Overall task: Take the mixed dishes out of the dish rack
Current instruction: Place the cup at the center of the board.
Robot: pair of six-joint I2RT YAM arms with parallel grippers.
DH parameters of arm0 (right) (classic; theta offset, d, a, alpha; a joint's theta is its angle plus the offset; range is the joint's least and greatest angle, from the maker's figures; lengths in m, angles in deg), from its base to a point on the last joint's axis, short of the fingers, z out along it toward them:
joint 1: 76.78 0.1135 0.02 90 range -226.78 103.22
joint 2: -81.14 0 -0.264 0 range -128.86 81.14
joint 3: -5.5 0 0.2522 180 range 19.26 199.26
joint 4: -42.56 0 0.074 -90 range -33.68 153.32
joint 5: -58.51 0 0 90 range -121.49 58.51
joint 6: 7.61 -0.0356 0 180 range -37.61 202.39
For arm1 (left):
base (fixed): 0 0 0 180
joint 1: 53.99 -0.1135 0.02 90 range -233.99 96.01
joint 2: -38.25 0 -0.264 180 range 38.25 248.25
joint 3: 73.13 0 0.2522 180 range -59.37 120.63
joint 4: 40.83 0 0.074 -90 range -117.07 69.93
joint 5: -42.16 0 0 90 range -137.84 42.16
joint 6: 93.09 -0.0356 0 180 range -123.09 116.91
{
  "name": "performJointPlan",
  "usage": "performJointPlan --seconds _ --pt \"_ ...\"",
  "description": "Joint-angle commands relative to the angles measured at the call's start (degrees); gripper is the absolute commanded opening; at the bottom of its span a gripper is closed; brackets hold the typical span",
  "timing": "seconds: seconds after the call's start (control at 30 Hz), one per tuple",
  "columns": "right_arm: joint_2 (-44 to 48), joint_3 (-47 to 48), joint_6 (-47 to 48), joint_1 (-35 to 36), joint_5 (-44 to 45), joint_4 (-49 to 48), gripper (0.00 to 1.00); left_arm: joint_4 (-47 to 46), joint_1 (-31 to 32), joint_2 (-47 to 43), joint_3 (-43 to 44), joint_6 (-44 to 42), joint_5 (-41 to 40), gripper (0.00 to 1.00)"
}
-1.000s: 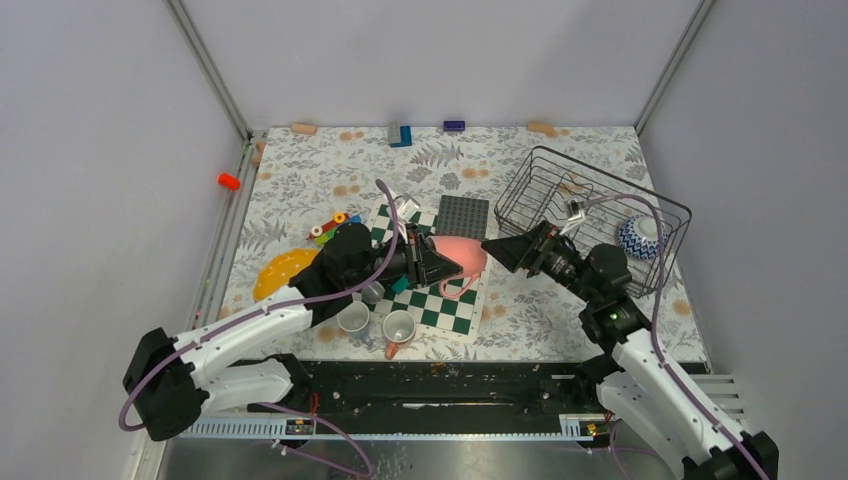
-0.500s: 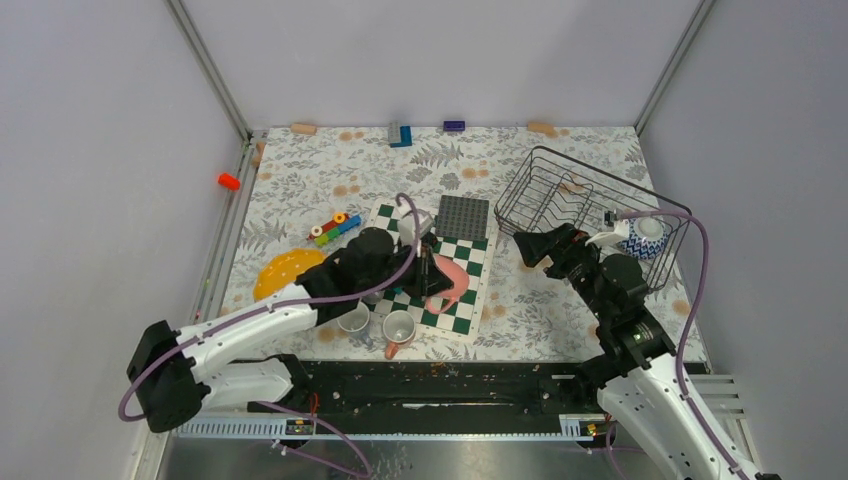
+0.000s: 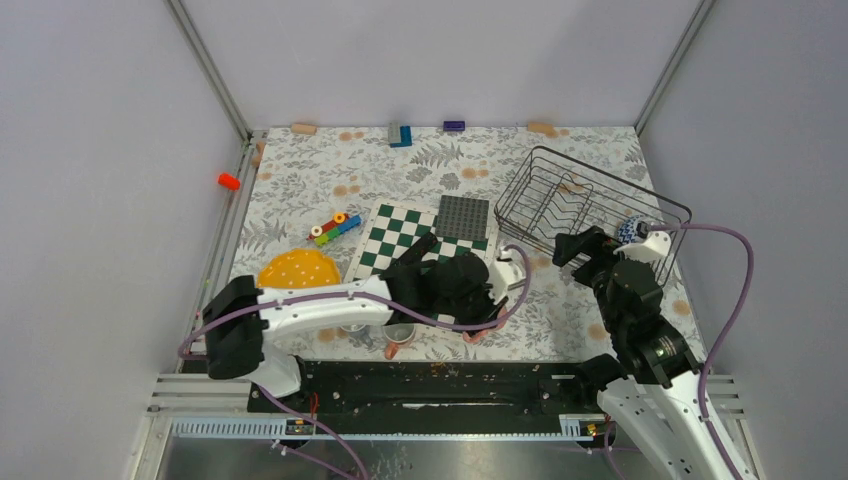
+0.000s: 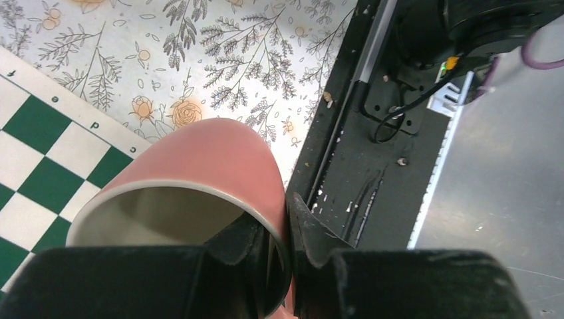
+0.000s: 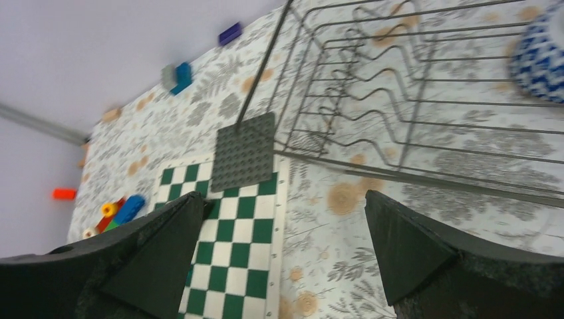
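My left gripper [image 3: 482, 303] is shut on the rim of a pink mug [image 4: 199, 166], pale inside. One finger is inside the mug and one outside. It holds the mug low over the table's near edge, just right of the chessboard's front corner. Only a pink sliver of the mug [image 3: 474, 334] shows in the top view. My right gripper [image 3: 578, 246] is open and empty, beside the front left of the black wire dish rack [image 3: 560, 190]. A blue-and-white patterned bowl [image 5: 542, 56] sits in the rack's right end. The yellow-orange plate [image 3: 298, 268] lies on the table at the left. Another pink mug [image 3: 398, 335] stands under my left arm.
The green-and-white chessboard [image 3: 395, 235] lies mid-table with a dark grey studded plate [image 3: 463, 215] on its far corner. Coloured toy blocks [image 3: 335, 228] lie left of it. More blocks [image 3: 400, 133] line the back wall. The black base rail [image 4: 372, 146] runs along the near edge.
My left arm has swung right and nearer, carrying the pink mug from over the chessboard to the table's front edge. My right gripper has drawn back from the mug towards the rack.
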Motion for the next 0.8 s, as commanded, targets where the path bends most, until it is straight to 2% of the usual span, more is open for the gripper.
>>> performJointPlan --seconds 0.0,0.37,0.77 --pt "2.09 2.48 1.54 0.07 13.68 6.03 0.98 1.58 2.10 5.86 8.45 -5.15 -2.32 0.00" --pt "2.21 2.23 2.62 0.07 14.99 6.07 0.98 9.68 4.86 18.03 19.93 -4.00 -7.00 0.00" --pt "3.10 1.58 1.94 0.07 18.59 6.09 0.98 12.76 5.67 22.38 22.46 -2.38 -7.92 0.13"
